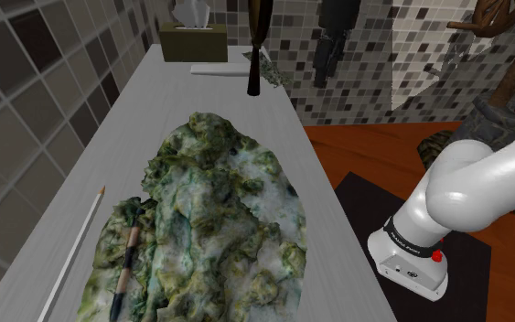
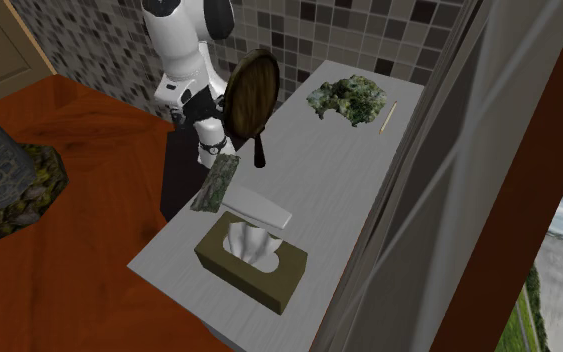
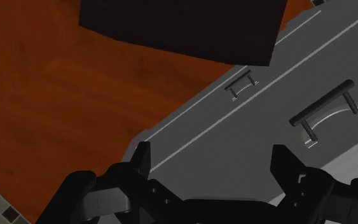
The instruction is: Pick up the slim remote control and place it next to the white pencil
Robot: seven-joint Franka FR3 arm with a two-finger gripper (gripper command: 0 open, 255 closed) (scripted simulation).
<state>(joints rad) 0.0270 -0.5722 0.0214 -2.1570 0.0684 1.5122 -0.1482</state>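
The slim remote control (image 2: 215, 186), flat and white, lies between the tissue box and a mottled green-grey piece; its end also shows at the far end of the counter (image 1: 267, 66). The white pencil (image 1: 77, 247) lies at the opposite end, along the wall side (image 2: 388, 114), beside a big mottled green lump (image 1: 219, 220). My gripper (image 3: 213, 162) is open, fingers wide apart with nothing between them. It hangs off the counter, facing grey drawer fronts (image 3: 247, 133) and the wooden floor (image 3: 56, 108).
A tissue box (image 2: 252, 256) and a mottled green-grey piece (image 2: 259, 208) sit near the remote. A dark round pan (image 2: 249, 95) stands upright mid-counter. A banded stick (image 1: 127, 261) rests on the green lump. Tiled walls border the counter; the black stand (image 3: 177, 25) is below.
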